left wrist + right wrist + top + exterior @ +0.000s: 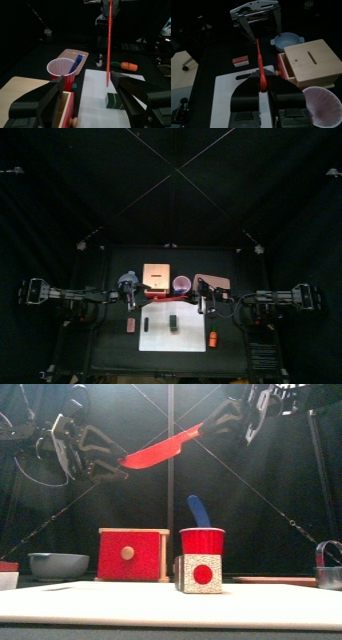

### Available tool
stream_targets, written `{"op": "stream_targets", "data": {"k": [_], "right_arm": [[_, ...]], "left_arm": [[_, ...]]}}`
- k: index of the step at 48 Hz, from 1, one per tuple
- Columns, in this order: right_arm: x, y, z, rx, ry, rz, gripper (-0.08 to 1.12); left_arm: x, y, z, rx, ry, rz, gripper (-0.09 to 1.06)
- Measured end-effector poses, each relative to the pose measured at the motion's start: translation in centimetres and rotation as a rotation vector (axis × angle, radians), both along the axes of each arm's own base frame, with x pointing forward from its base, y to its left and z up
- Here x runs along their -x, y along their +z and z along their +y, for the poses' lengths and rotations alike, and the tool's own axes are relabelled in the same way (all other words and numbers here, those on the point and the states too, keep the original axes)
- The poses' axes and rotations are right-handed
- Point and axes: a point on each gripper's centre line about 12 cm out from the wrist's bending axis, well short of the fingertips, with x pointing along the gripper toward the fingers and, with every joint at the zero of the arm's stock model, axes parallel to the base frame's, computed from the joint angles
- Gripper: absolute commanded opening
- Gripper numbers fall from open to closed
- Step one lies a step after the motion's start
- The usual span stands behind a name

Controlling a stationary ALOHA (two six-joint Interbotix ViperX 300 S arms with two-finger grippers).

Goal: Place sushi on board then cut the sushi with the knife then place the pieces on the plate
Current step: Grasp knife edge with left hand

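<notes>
**Inspector A:** Status of the sushi roll (pixel 201 572)?

**Inspector B:** It stands on the white cutting board (pixel 150 340), about mid-board. The board lies along the middle of the bench's front edge. No jaws touch the roll.

**Inspector A:** And the red knife (pixel 163 446)?

**Inspector B:** It is held high over the board. The right gripper (pixel 260 86) has its jaws closed on the handle end. The left gripper (pixel 87 87) has its jaws spread wide, one on either side of the blade tip, gripping nothing.

**Inspector A:** Handling assessment?

**Inspector B:** In my judgement the knife is light, stiff plastic, thin and smooth, so it may pivot in a narrow hold. The grip belongs on the handle, with the flat faces against the jaws. The roll looks light and is built of blocks meant to part. It is likely to slide or tip on the smooth board under a cut. Steady it by its side faces, clear of where the blade comes down.

**Inspector A:** Destination?

**Inspector B:** The pink tray (pixel 214 281), toward the bench's back edge, beside the red cup (pixel 182 283) on the side nearer the bench's right edge.
</notes>
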Motion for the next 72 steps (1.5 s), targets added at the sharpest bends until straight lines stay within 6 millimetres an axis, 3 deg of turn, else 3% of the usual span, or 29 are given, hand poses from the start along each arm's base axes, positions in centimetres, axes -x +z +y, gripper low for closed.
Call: {"op": "stream_targets", "data": {"k": [12,21,28,43,60,72], "right_arm": [[-0.7,-0.5,-0.2,0.023,-0.005,0.004,0.39],[-0.8,-0.5,-0.3,0.026,-0.008,-0.004,0.39],[-0.9,-0.3,-0.2,0.029,-0.009,-0.020,0.39],[-1.1,-0.2,0.1,0.033,-0.006,-0.040,0.39],[-1.4,-0.6,0.1,0.033,-0.005,-0.029,0.39],[-1.5,-0.6,0.2,0.033,-0.001,-0.029,0.39]], "left_arm": [[-0.2,0.0,-1.6,-0.001,-0.060,0.000,0.84],[-0.1,-0.2,-1.7,0.001,-0.062,0.008,0.62],[-0.1,-0.3,-1.7,0.006,-0.058,0.010,0.53],[-0.1,-0.3,-1.6,0.007,-0.057,0.010,0.55],[0.1,-0.6,-1.7,0.010,-0.059,0.016,0.81],[0.1,-0.6,-1.6,0.014,-0.054,0.016,0.82]]}}
